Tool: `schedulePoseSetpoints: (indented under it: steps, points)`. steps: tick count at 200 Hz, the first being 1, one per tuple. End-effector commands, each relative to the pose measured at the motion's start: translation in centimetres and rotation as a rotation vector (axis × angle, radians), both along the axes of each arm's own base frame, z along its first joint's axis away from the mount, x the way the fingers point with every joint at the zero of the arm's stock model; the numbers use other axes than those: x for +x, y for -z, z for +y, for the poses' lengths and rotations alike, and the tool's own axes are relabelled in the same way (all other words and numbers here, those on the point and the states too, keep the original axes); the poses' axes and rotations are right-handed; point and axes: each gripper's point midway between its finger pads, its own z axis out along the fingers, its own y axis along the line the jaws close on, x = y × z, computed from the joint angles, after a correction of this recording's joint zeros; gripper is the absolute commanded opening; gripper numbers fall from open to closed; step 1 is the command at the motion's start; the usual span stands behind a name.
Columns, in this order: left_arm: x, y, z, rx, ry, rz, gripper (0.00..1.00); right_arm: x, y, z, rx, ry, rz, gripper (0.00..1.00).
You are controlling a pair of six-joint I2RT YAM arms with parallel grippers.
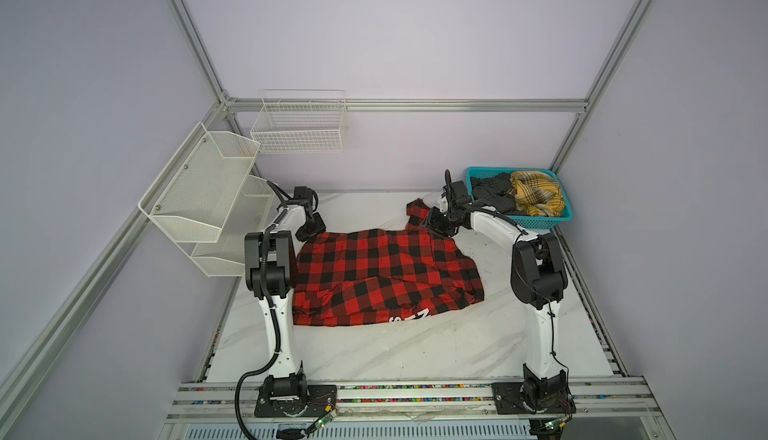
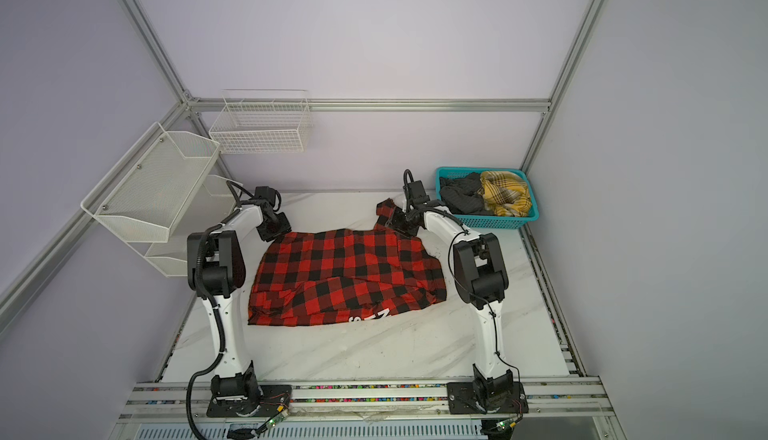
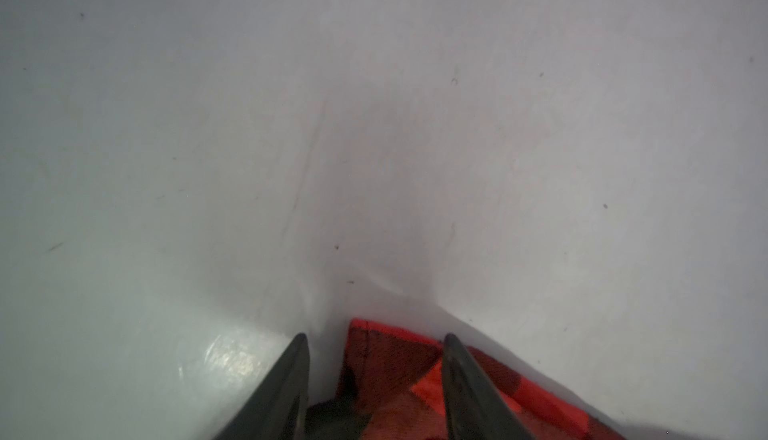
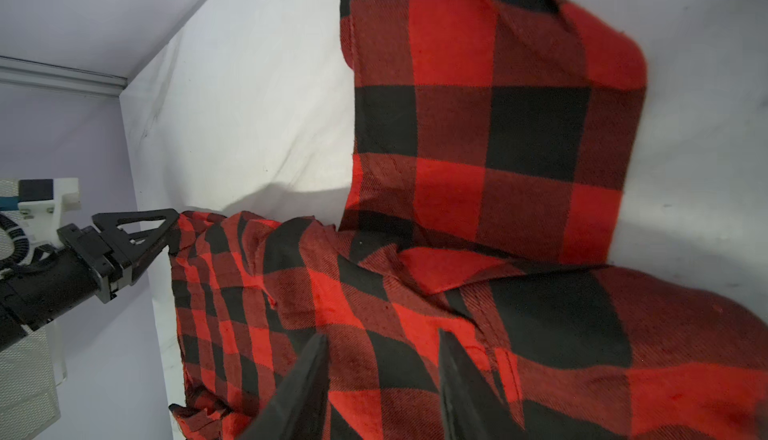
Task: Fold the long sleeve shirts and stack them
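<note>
With the shirt point(image 1: 374, 276) lying rumpled on the table point(image 1: 415, 346), we see the left gripper point(image 3: 374, 340) and right gripper point(image 4: 382, 338) part-open astride its far edge, so a shallow bite at 1 end could slip and skew the fold.

Robot laboratory test cell.
- Enclosure: aluminium frame point(image 1: 407, 105) with plain lilac wall panels point(image 1: 395, 35) at left, far side and right.
- Work surface: white marble-pattern table point(image 1: 395, 350).
- Equipment: two white-and-black robot arms, left arm point(image 1: 278, 326) and right arm point(image 1: 540, 334), bolted to a metal rail point(image 1: 415, 396) along the near edge, cables exposed.
- Fittings: white mesh shelf point(image 1: 199, 193) on the left wall, wire basket point(image 1: 299, 126) on the far wall, teal basket point(image 1: 540, 222) at far right holding a yellow plaid shirt point(image 1: 536, 197).
</note>
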Motion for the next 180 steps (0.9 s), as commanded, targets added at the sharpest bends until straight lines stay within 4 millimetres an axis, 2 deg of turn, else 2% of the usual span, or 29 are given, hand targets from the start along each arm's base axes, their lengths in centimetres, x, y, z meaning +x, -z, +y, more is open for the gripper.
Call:
schedulePoseSetpoints:
  steps: [1,22,59,76,87,93,102,116,132,146,180]
  points:
    - [2.9,-3.1,0.1,-0.003,0.019,-0.104,0.45,-0.5,0.0,-0.2,-0.004,-0.009,0.002,0.45]
    - [3.2,-2.9,0.0,-0.003,0.032,-0.105,0.41,-0.8,-0.1,-0.3,-0.008,-0.010,0.000,0.44]
    - [3.2,-2.6,-0.3,-0.023,0.040,-0.099,0.14,-0.8,-0.4,-0.7,-0.020,0.003,-0.006,0.44]
    - [2.7,-2.5,-0.5,-0.036,0.032,-0.091,0.00,-0.1,-1.0,-1.3,-0.022,0.026,-0.023,0.44]
    - [2.2,-2.7,-0.4,-0.032,0.020,-0.089,0.00,0.8,-1.8,-1.9,-0.026,0.046,-0.046,0.44]
    - [2.0,-3.0,-0.2,-0.027,0.013,-0.091,0.00,1.3,-2.2,-2.5,-0.032,0.064,-0.058,0.47]
    - [1.8,-3.6,-0.2,-0.022,0.010,-0.098,0.00,2.3,-2.9,-3.2,-0.039,0.088,-0.076,0.56]
    - [1.3,-4.5,-0.2,-0.023,0.009,-0.109,0.00,3.8,-3.0,-4.1,-0.056,0.116,-0.088,0.64]
    - [0.7,-5.5,-0.5,-0.036,0.006,-0.122,0.00,5.3,-1.8,-4.8,-0.110,0.123,-0.080,0.67]
    - [0.2,-6.0,-0.7,-0.049,0.005,-0.133,0.00,6.4,0.2,-5.5,-0.182,0.123,-0.052,0.66]
    - [-0.3,-6.1,-1.2,-0.070,0.020,-0.136,0.00,6.9,4.6,-7.7,-0.363,0.132,0.007,0.62]
